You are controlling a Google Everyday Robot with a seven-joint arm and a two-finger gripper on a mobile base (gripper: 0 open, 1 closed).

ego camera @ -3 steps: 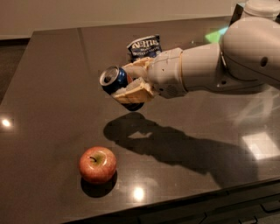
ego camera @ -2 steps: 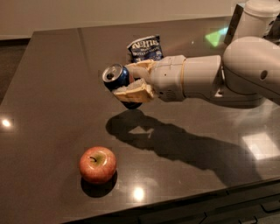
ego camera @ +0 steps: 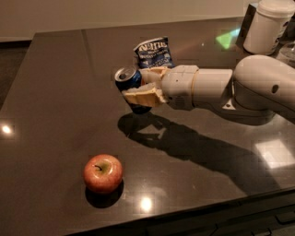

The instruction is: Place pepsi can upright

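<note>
A dark, glossy table [ego camera: 55,101] fills the scene, with a pale wall [ego camera: 115,14] along its far edge and several bright light reflections on its surface. A white robot arm [ego camera: 258,87] reaches in from the right, just above the tabletop, ending near the middle of the table in the gripper [ego camera: 138,85]. The gripper's two tan fingers [ego camera: 140,96] are clamped on the pepsi can [ego camera: 126,76], one on its far side and one on its near side. The can is tilted, with its silver top facing up and to the left and its dark blue body slanting down to the right between the fingers. Whether its lower end touches the table cannot be told. The shadow [ego camera: 184,143] of the arm and can lies on the table just near of them. A crinkled blue chip bag [ego camera: 153,53] with white lettering sits just beyond the gripper, on the far side. A red apple [ego camera: 103,173] stands upright on the near left part of the table, well apart from the can. A white cylindrical container [ego camera: 267,25] stands at the far right corner.
</note>
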